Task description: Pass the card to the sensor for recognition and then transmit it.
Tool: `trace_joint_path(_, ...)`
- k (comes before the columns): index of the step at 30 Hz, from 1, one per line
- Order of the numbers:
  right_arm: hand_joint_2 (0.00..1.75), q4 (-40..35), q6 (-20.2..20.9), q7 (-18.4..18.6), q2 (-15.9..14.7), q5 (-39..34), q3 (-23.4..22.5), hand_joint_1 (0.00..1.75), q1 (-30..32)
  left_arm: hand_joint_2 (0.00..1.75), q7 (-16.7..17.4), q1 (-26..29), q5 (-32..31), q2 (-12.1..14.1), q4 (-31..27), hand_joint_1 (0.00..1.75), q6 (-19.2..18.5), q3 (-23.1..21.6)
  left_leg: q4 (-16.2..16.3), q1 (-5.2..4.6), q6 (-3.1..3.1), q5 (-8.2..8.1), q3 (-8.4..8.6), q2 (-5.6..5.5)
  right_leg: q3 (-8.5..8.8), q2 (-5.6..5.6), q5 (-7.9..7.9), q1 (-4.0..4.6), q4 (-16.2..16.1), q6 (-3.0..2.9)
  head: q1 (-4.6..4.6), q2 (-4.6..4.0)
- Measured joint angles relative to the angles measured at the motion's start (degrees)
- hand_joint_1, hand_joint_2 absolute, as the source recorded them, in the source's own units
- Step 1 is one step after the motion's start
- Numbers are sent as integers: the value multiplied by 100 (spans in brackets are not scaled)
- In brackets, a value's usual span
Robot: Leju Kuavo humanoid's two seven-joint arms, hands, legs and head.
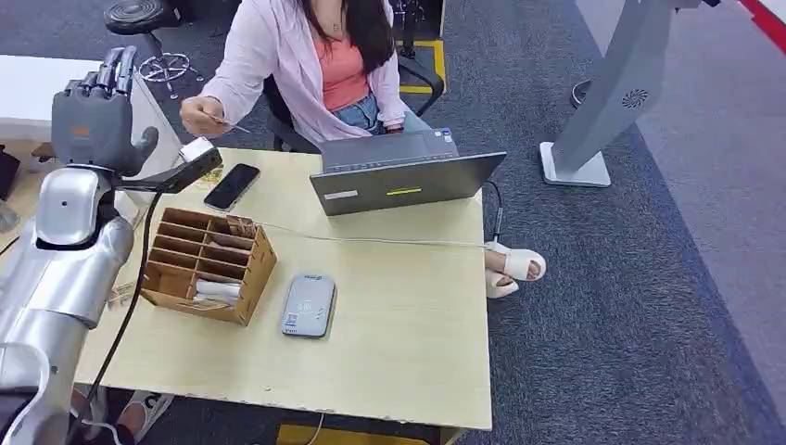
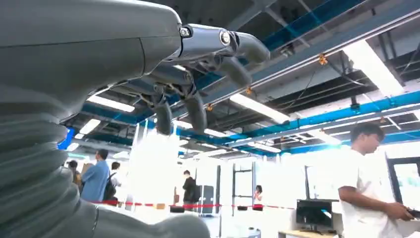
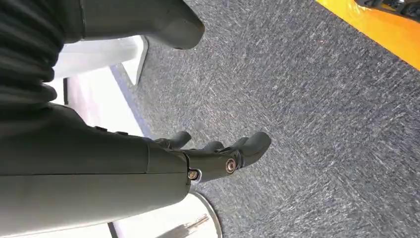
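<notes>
— So, how many cards can you count?

— One. A person's hand (image 1: pixel 201 115) pinches the card (image 1: pixel 221 120) above the far left corner of the table (image 1: pixel 408 343); it is thin and seen nearly edge-on.

— And the robot's hands?

— Two. The left hand (image 1: pixel 95 109) is raised at the table's left side, fingers pointing up and apart, holding nothing. In the left wrist view its fingers (image 2: pixel 195 111) hang loosely bent with gaps between them. The right hand (image 3: pixel 218 153) hangs over grey carpet, fingers gently curled and separate, also holding nothing.

— What lies on the table?

— One grey sensor (image 1: pixel 309 304) lies flat near the middle, just beside one wooden organizer (image 1: pixel 209 263) with several compartments; something white lies in a near compartment. One black phone (image 1: pixel 232 185) lies near the far edge, and one open laptop (image 1: pixel 403 171) stands in front of the seated person (image 1: pixel 315 56). A thin white cable (image 1: pixel 371 240) crosses the tabletop.

— Is the card near the sensor?

— No, well apart.
</notes>
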Motion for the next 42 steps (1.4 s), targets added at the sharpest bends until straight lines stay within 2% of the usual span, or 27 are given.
trace_joint_path(5,175,0,-35,17,0,-55,0,0,-1,175,-120,228,96,0,-217,0,-11,24,0,-2,0,0,0,0,1,1,0,0,0,0,0,0)
trace_joint_path(13,175,0,-129,70,0,-240,-105,0,2,175,-328,1514,435,20,-1730,0,-223,26,-3,-6,3,-3,-2,1,-1,2,-2,-1,0,0,-2,0)
trace_joint_path(19,175,2,-291,105,13,-492,-319,0,14,175,-406,3422,444,100,-3561,0,-203,6,-5,-7,0,-15,-2,14,-9,14,-10,-1,-4,0,-2,0)
trace_joint_path(24,175,7,-302,105,31,-546,-450,0,29,175,-404,4486,339,238,-4448,0,-114,-2,-5,-6,-1,-17,-6,10,-14,7,-11,0,-5,0,-2,0)
trace_joint_path(30,175,7,-365,79,44,-608,-577,0,39,175,-511,5232,424,426,-4935,0,-630,-39,-6,-5,-2,-16,-5,13,-13,10,-10,1,-5,-1,-2,0)
trace_joint_path(36,175,7,-367,50,46,-583,-638,0,36,175,-243,5377,688,745,-4918,0,-1831,-39,-6,-3,-4,-15,-4,11,-13,7,-9,2,-5,-1,-2,0)
trace_joint_path(42,175,7,-358,68,46,-518,-673,0,29,175,-166,5033,697,831,-4546,0,-1851,-35,-6,1,-6,-10,-5,5,-9,2,-8,1,-4,-1,-2,0)
